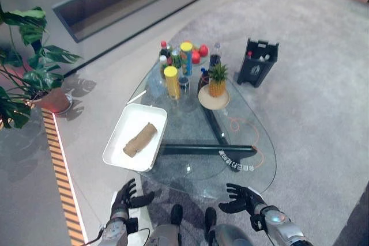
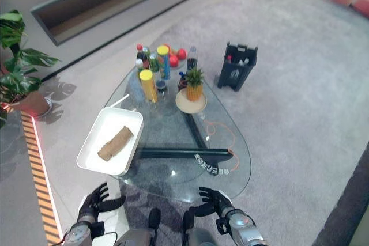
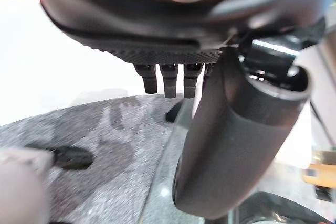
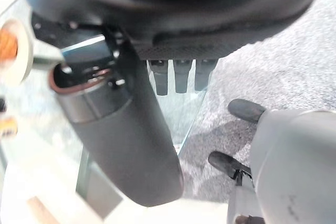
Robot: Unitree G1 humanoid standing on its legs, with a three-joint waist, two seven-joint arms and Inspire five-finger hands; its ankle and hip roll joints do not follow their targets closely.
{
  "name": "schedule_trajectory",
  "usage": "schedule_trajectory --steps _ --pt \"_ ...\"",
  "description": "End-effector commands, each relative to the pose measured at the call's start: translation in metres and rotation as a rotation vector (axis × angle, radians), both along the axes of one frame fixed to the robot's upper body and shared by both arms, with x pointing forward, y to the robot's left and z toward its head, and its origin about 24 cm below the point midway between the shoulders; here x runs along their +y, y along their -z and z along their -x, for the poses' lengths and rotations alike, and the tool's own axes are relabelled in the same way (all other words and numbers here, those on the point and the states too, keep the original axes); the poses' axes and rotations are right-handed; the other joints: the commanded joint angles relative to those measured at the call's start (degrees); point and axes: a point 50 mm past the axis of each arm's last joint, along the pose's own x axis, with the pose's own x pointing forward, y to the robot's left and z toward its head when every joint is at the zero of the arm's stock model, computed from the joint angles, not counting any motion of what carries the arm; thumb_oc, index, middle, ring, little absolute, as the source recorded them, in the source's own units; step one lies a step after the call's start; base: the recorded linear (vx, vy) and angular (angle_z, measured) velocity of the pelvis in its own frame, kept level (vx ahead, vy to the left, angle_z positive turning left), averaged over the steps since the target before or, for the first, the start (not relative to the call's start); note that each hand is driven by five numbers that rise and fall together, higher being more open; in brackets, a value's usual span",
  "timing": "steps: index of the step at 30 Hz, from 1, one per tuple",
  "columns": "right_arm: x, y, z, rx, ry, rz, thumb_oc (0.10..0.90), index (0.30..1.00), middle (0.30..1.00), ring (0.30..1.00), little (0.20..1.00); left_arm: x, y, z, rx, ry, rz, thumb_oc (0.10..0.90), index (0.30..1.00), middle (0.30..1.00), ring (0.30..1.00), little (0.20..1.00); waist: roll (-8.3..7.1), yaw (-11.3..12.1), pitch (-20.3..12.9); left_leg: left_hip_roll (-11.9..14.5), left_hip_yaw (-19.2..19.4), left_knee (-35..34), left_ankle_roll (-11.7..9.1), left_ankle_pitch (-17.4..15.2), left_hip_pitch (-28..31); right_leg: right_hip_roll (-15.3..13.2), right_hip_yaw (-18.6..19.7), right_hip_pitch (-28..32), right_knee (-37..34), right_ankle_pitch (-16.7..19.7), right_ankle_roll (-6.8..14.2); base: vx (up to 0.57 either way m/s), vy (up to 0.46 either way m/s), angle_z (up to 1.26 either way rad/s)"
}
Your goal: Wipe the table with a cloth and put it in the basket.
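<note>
Bare glass table (image 1: pixel 230 136) near end; far end crowded (bottles (image 1: pixel 173 61), pineapple (image 1: pixel 217 80)), white tray (image 1: pixel 118 142) left.

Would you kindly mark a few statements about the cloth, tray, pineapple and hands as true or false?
1. The rolled brown cloth lies in the white tray. True.
2. The left hand holds the cloth. False: it is open, near the table's close edge.
3. The pineapple stands on a round plate. True.
4. The right hand is shut on a bottle. False: it is open and holds nothing.
</note>
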Motion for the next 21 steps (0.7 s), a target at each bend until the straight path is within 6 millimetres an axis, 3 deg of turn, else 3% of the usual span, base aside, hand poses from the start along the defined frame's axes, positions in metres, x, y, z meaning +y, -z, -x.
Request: schedule_trajectory --steps 1,3,6,15,21 --pt "-0.002 0.002 0.009 -0.050 0.077 -0.005 0.800 0.900 0.900 0.900 0.900 -0.006 0.011 0.006 0.065 -0.121 0.171 0.800 0.900 0.900 0.900 0.900 -1.77 0.27 -3.42 -2.65 0.31 2.78 1.16 -3.23 -0.87 -1.68 -0.86 3.37 -3.03 1.96 1.80 0.03 -0.037 -0.03" --pt "-0.003 0.010 0.017 -0.019 0.104 0.004 0.800 0.900 0.900 0.900 0.900 -0.010 0.022 0.021 0.135 -0.168 0.222 0.800 0.900 0.900 0.900 0.900 -1.76 -0.19 -4.20 -2.46 0.54 2.22 1.15 -3.50 0.19 -1.51 -0.60 4.04 -3.23 1.74 1.73 0.04 -0.016 -0.04" --pt "-0.001 0.025 0.038 0.098 0.120 0.013 0.800 0.900 0.900 0.900 0.900 -0.018 0.034 0.040 0.265 -0.106 0.233 0.800 0.900 0.900 0.900 0.900 -1.46 -1.34 -5.79 -1.91 1.55 0.91 1.22 -3.92 2.04 -1.26 0.15 5.17 -3.75 1.44 1.73 0.04 -0.002 -0.07" --pt "-0.009 0.044 0.082 0.367 0.217 0.001 0.800 0.900 0.900 0.900 0.900 -0.029 0.040 0.049 0.340 -0.030 0.339 0.800 0.900 0.900 0.900 0.900 -0.41 -2.23 -7.49 -1.37 3.54 -0.23 1.35 -5.05 4.91 -1.74 0.90 7.26 -5.97 1.94 2.03 0.03 0.010 -0.11" --pt "-0.012 0.046 0.092 0.409 0.223 0.020 0.800 0.900 0.900 0.900 0.900 -0.032 0.041 0.051 0.343 -0.031 0.356 0.800 0.900 0.900 0.900 0.900 0.19 -2.37 -8.01 -1.17 3.85 -1.35 1.23 -4.92 5.61 -2.03 0.80 7.54 -6.88 2.42 2.35 0.03 0.007 -0.08"
